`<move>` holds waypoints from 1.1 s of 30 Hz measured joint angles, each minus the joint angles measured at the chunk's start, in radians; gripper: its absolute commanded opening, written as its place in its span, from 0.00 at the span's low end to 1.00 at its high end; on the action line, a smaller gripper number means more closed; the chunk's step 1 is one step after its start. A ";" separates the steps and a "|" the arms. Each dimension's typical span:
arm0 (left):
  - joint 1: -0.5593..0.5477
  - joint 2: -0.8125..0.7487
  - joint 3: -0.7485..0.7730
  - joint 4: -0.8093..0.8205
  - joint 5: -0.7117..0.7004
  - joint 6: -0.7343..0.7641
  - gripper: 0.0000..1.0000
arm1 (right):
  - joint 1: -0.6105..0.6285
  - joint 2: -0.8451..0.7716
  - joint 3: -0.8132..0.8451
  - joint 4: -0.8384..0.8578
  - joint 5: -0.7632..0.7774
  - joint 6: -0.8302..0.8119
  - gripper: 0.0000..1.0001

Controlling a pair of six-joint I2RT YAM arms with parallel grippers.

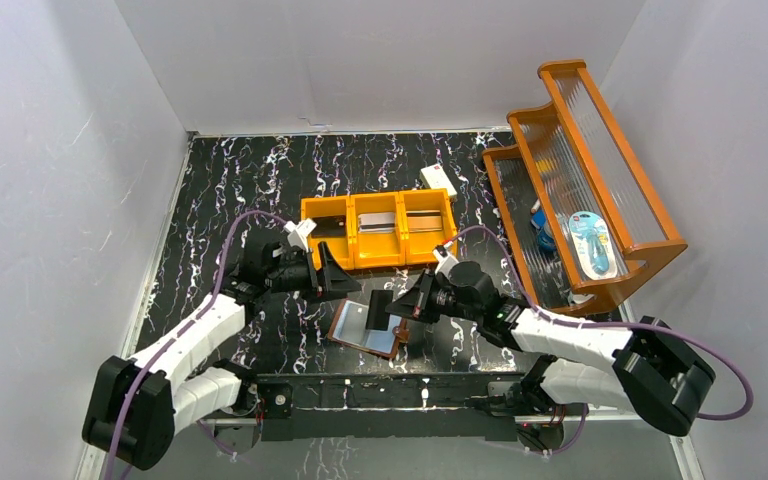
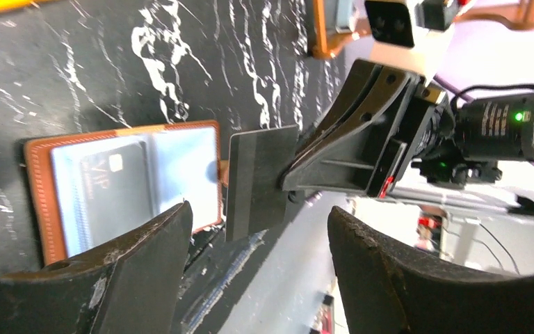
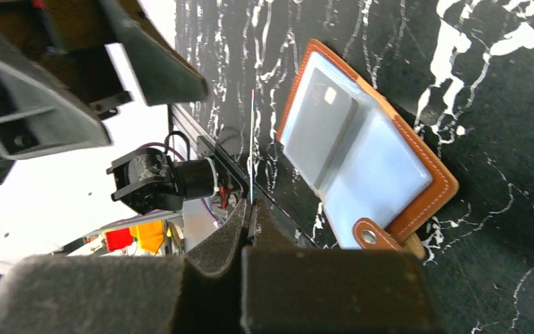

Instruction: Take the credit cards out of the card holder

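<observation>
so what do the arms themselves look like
White shells on black joints for the left arm and right arm, a purple cable looping along each. Black wedge end effector fingers. Green light on the right wrist motor.

my left gripper (image 1: 328, 272) is spread wide near the far left corner of the open wallet (image 1: 355, 332). the orange tray (image 1: 380, 262) is just behind it, so that way's tight. the black card (image 2: 259, 177) pinched in my right gripper (image 1: 407, 300) stands on edge by the wallet's tab side and blocks that approach. plenty of open table (image 1: 220, 200) on the left. the orange rack (image 1: 600, 190) boxes in the right side.
</observation>
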 measured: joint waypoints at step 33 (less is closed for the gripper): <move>0.007 0.063 -0.117 0.608 0.416 -0.330 0.24 | 0.000 -0.141 -0.016 0.253 -0.061 0.022 0.00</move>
